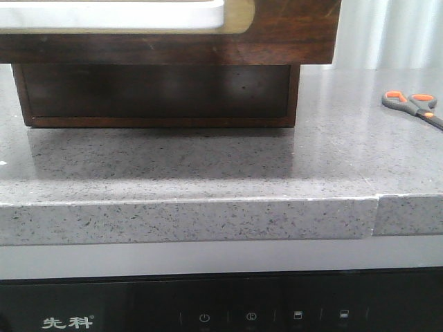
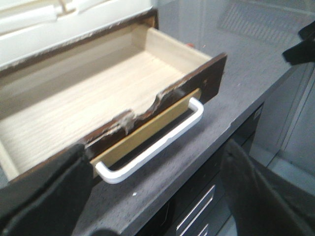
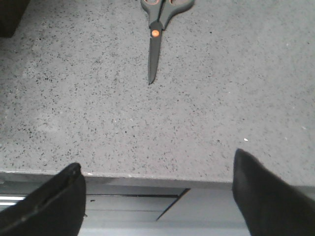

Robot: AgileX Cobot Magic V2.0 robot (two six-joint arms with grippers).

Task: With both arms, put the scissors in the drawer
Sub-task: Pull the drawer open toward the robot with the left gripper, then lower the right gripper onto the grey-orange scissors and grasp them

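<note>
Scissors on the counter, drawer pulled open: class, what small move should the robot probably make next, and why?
Probably advance the right gripper toward the scissors: they lie flat on the counter, ungrasped, the gripper is open and empty, and the drawer already stands open.

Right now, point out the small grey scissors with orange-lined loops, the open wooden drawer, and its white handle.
scissors [image 3: 154, 49], right wrist view, on the dark blades below the orange pivot.
drawer [image 2: 74, 98], left wrist view, on its pale wooden floor.
white handle [image 2: 162, 142], left wrist view, on the long bar.
</note>
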